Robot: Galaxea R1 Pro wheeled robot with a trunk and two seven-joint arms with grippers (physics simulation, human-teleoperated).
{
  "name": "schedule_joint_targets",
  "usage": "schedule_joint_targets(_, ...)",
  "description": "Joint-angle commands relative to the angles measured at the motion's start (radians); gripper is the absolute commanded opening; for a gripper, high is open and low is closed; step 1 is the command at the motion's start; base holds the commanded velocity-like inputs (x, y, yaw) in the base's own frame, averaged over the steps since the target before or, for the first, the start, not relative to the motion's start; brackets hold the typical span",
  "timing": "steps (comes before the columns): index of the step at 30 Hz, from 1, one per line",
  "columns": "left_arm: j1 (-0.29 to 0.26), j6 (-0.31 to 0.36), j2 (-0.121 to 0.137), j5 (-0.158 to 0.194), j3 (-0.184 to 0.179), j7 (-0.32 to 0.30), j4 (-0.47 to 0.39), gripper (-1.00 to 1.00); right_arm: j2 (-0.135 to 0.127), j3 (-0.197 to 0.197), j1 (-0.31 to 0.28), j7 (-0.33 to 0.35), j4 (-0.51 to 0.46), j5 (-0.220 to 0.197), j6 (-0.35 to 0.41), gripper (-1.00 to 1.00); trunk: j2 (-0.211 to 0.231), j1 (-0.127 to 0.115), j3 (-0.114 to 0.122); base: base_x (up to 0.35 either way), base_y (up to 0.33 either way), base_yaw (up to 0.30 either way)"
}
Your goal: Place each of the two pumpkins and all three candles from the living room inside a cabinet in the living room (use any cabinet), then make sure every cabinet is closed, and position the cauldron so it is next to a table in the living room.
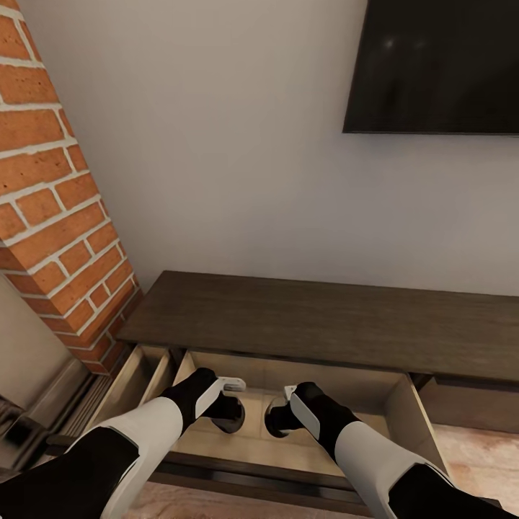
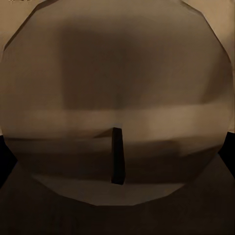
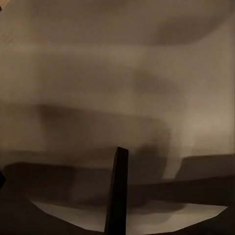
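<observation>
A home living room is showing here: a dark television (image 1: 432, 65) is hanging above a low wooden cabinet (image 1: 317, 321), beside a brick chimney (image 1: 58, 202).

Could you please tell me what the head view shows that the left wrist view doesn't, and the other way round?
Head view: the cabinet with its pale drawer pulled open, both arms reaching into it, the right gripper, a wall television and a brick column.
Left wrist view: a round tan shape with a faceted edge, up close, perhaps a candle; too near to be sure.
Shared: the left gripper, seen from outside in the head view and as two dark fingers at the edges of the wrist view.
</observation>
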Motion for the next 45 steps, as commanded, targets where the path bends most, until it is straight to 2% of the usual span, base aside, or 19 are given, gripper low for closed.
schedule_joint_targets(1, 0.0, 0.004, 0.0, 0.011, -0.006, 0.006, -0.002, -1.0, 0.0, 0.005, -0.001, -0.009, -0.001, -0.01, 0.002, -1.0, 0.0, 0.0, -0.001, 0.0, 0.0, 0.0)
schedule_joint_targets(3, 0.0, 0.004, 0.0, 0.011, -0.006, 0.006, -0.002, -1.0, 0.0, 0.005, -0.001, -0.009, -0.001, -0.01, 0.003, -1.0, 0.0, 0.0, -0.001, 0.0, 0.0, 0.0)
schedule_joint_targets(4, 0.0, 0.004, 0.0, 0.011, -0.006, 0.006, -0.002, -1.0, 0.0, 0.005, -0.001, -0.009, -0.001, -0.01, 0.003, 1.0, 0.0, 0.0, -0.001, 0.0, 0.0, 0.0)
schedule_joint_targets(28, 0.0, 0.003, 0.001, 0.009, -0.007, 0.008, -0.002, -1.0, 0.0, 0.005, -0.001, -0.009, -0.001, -0.009, 0.002, 1.0, 0.0, 0.0, -0.001, 0.0, 0.0, 0.0)
schedule_joint_targets(29, 0.0, 0.003, 0.001, 0.009, -0.007, 0.008, -0.002, 1.0, 0.0, 0.005, -0.001, -0.008, -0.001, -0.009, 0.002, 1.0, 0.0, 0.0, -0.001, 0.0, 0.0, 0.0)
schedule_joint_targets(45, 0.0, 0.0, 0.002, 0.009, -0.007, 0.007, -0.004, 1.0, 0.0, 0.005, -0.001, -0.008, -0.001, -0.01, 0.002, 1.0, 0.0, 0.0, -0.001, 0.0, 0.0, 0.0)
